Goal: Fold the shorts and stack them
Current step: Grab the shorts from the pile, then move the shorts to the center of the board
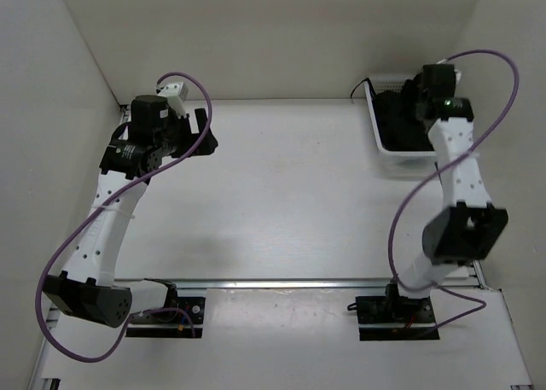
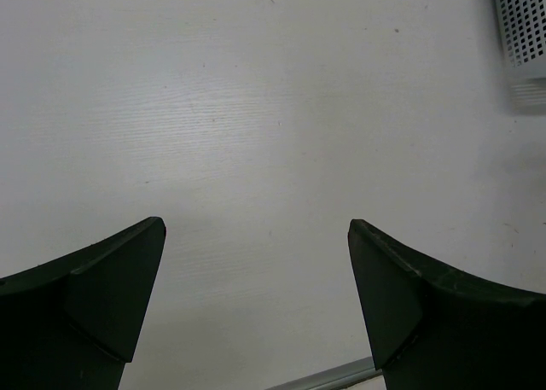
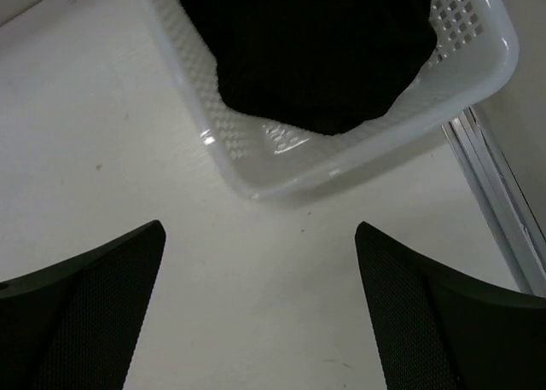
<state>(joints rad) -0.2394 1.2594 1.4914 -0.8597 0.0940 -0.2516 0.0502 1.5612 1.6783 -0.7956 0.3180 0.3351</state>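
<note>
Just ahead of the right pincer (image 3: 258, 236), black soft fabric shorts (image 3: 316, 49) lie bunched inside a white plastic mesh basket (image 3: 281, 164). Likely light, limp, not fragile; best pinched at a raised fold on the heap's near edge. No readable labels or writing. Both pincers released, holding nothing; left pincer (image 2: 256, 228) hovers over the white surface (image 2: 256, 108), well apart from the basket.

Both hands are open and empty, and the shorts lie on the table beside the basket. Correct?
No. The shorts lie inside the basket, not beside it, as the right wrist view shows. The left hand and right hand are indeed open and empty.
</note>
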